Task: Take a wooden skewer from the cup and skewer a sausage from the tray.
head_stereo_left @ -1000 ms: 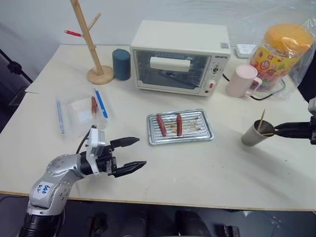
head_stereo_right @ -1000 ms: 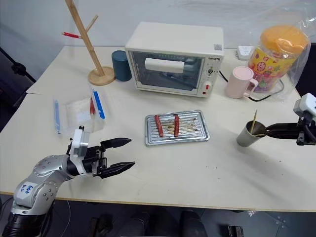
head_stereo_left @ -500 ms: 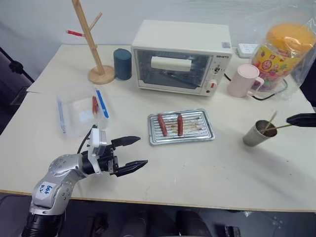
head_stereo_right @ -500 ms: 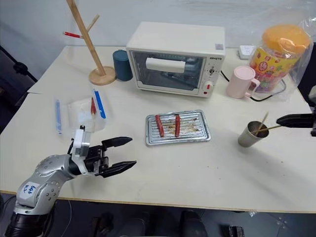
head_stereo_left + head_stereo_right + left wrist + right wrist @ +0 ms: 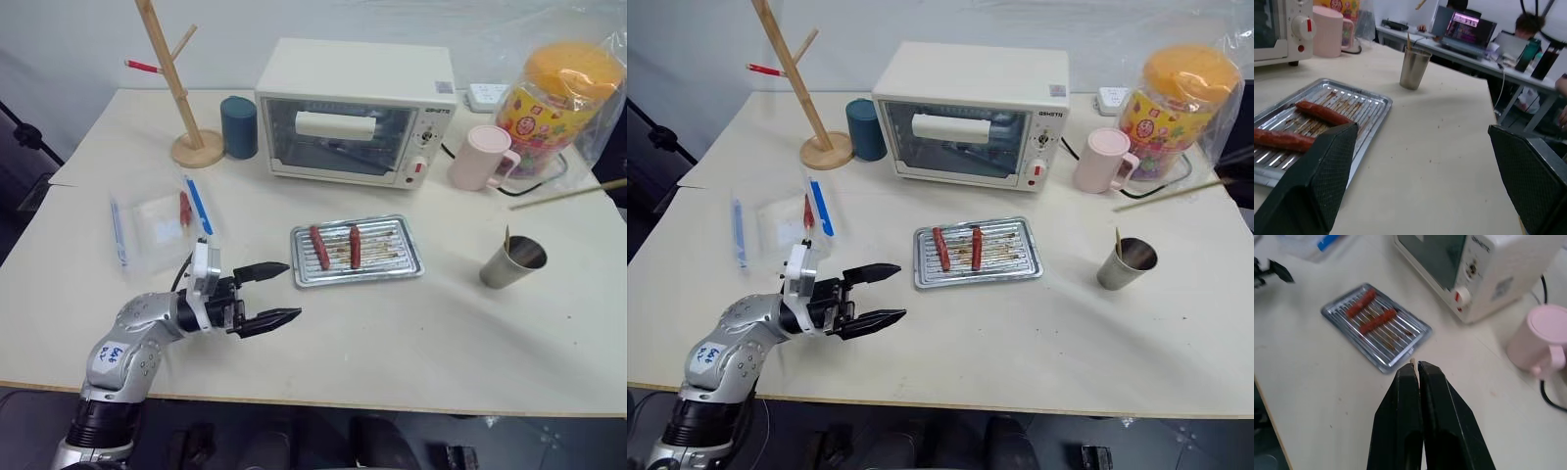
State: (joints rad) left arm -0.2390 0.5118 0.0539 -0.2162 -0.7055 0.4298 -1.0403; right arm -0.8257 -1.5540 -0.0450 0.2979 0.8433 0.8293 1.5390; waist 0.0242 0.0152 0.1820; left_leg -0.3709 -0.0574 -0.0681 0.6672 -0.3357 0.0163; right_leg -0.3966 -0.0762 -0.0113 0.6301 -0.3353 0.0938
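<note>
The right gripper (image 5: 1415, 366) has its jaws pressed shut on the skewer (image 5: 568, 194), whose pale end just peeps out between the tips in the right wrist view. In the head views the skewer hangs in the air at the right edge, well above the counter (image 5: 392, 343) and clear of the cup (image 5: 511, 262), slanting up to the right, past the pink mug (image 5: 479, 158).

The cup stands upright on the right side of the counter, with one more stick (image 5: 506, 235) standing in it.

The tray (image 5: 357, 252) lies flat in the middle of the counter, just in front of the toaster oven (image 5: 355, 110). Two sausages lie side by side on its left half: the sausage (image 5: 355, 247) to the right, and a slimmer sausage (image 5: 319, 247) to its left. Both are untouched.

The left gripper (image 5: 277, 292) hovers low over the near left part of the counter, its jaws spread wide and empty, pointing right towards the tray but apart from it.

Far left stands a wooden mug tree (image 5: 174, 78), with a teal cylinder (image 5: 239, 125) beside its base. A clear bag (image 5: 162, 217) lies on the left of the counter, beyond the left gripper. A candy jar (image 5: 558, 98) in plastic wrap stands at the far right.
</note>
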